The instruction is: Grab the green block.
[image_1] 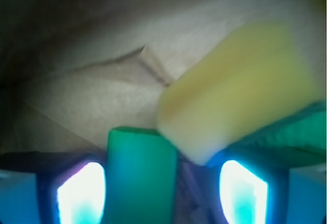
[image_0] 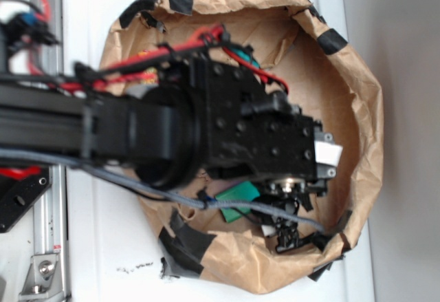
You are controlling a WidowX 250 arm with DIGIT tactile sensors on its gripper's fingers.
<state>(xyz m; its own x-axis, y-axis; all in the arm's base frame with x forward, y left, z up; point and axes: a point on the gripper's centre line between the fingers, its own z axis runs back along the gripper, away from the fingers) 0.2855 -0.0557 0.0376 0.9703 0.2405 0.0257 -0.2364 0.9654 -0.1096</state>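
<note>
The green block [image_1: 140, 175] lies straight ahead of the hand [image_1: 162, 193], inside the span of its fingers [image_1: 82, 193], with its long axis running away from the hand, roughly along the line of approach. In the wrist view it sits nearer the left-side finger than the right-side one, and a gap shows only on the right side, so the fingers are spread and appear to have hold of nothing yet; whether either pad touches the block cannot be told through the blur. A yellow wedge [image_1: 237, 94] rests just beyond the block, to its right, leaning over that corner and apparently touching it.

From the exterior view the arm reaches into a crumpled paper bowl [image_0: 357, 95] edged with black tape, standing on the white table [image_0: 96, 247]. The hand [image_0: 285, 233] is low inside it, near the wall, and a patch of green block [image_0: 237, 195] shows beside it under the arm. The bowl's other contents are hidden by the arm
</note>
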